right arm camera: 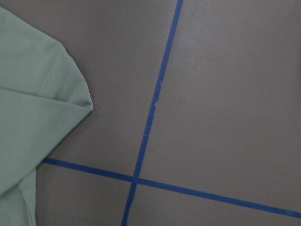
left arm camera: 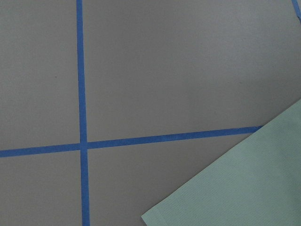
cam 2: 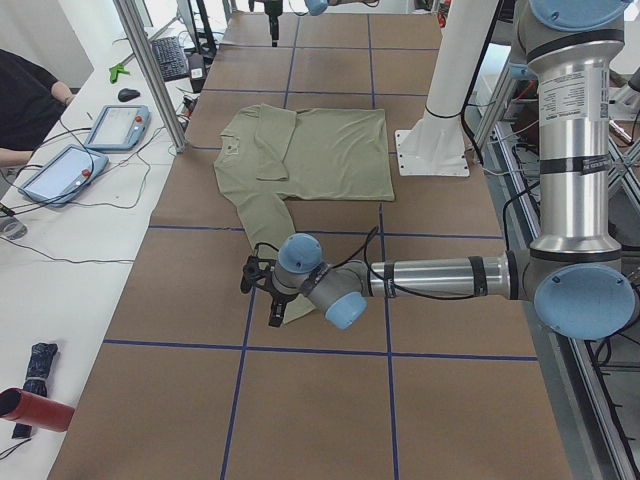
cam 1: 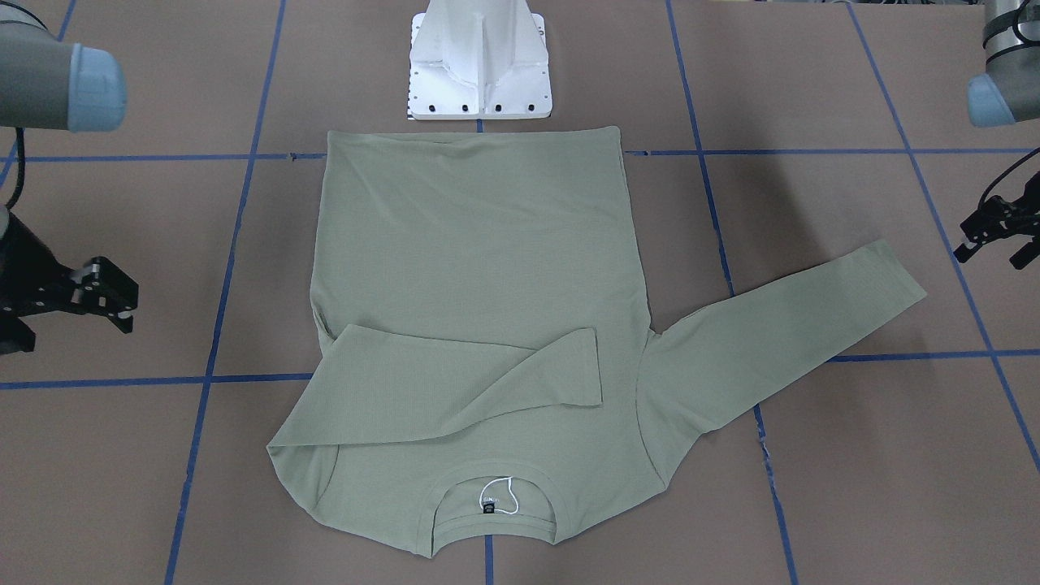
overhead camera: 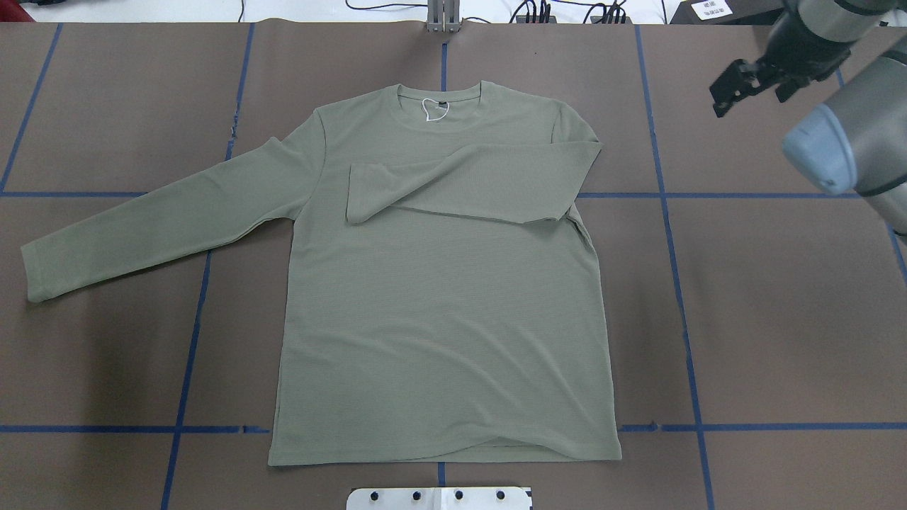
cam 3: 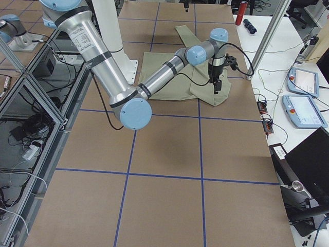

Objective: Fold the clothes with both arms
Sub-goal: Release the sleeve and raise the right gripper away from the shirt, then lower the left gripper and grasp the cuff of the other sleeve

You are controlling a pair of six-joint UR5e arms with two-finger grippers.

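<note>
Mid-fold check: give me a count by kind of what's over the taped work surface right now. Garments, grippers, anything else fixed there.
Garments: 1, the sage-green shirt
Grippers: 2, the left gripper and the right gripper
Mounts: 1, the white pedestal base
Total: 4

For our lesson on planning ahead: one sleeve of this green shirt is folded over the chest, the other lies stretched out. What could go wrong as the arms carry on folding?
1. The folded sleeve lies loose and slanted, with a raised crease. Tugging the shirt may slide it open.
2. The left gripper hangs open beyond the outstretched sleeve. A pinch at the cuff alone might drag the shirt's body askew.
</note>
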